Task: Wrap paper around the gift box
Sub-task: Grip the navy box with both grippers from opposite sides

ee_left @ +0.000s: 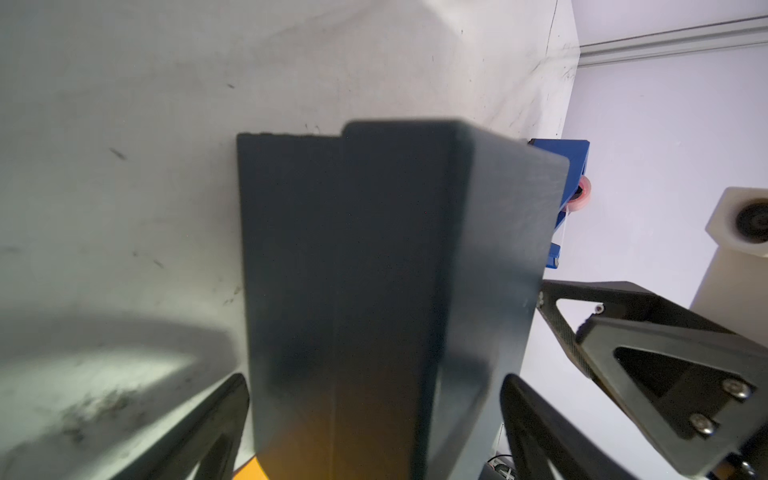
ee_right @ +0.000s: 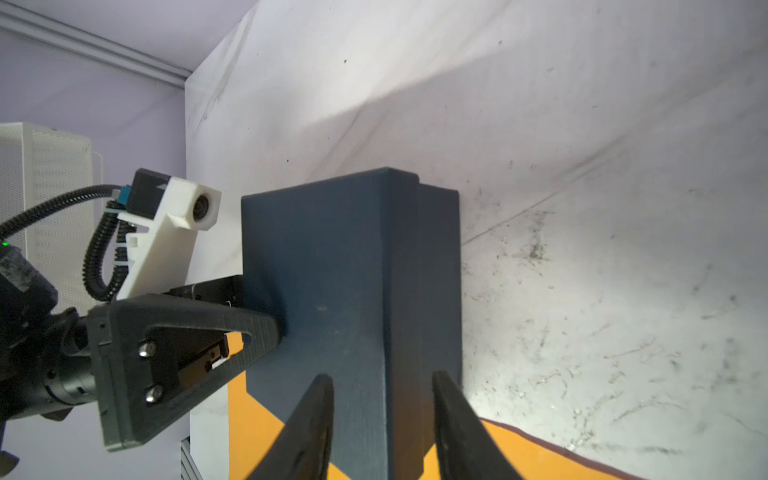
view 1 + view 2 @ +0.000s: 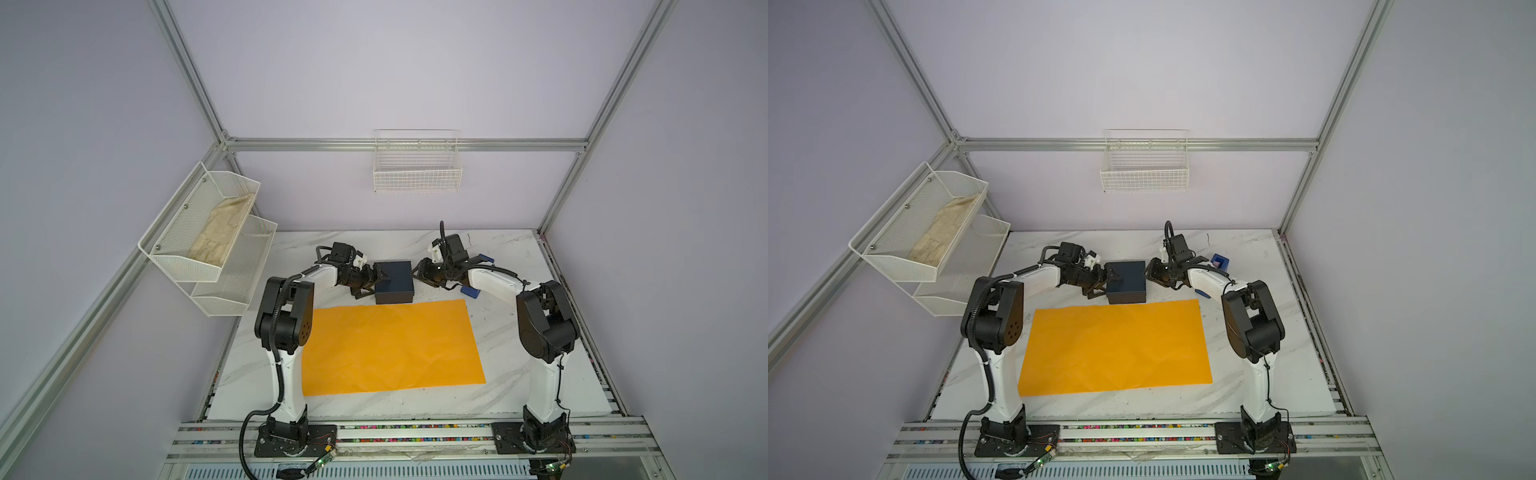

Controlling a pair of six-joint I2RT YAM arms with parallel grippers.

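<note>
Paper (image 3: 390, 345) nearest; gift box (image 3: 395, 277) behind; left gripper (image 3: 373, 283), right gripper (image 3: 417, 274) flank it, jaws apart; tape dispenser (image 3: 1219, 262) half-hidden.

The gift box (image 2: 324, 270) is matt, its dark skin smooth and plain (card or plastic, hard to say). The paper (image 3: 390, 349) is flat matt orange, faintly creased. The bench (image 3: 496, 332) has a smooth marble-look sheen, scuffed with dark scratches. The left tool (image 3: 375, 285) has fingers (image 2: 178, 311) of black plastic, grainy in layers; the wall basket (image 3: 417, 174) is white-coated wire
</note>
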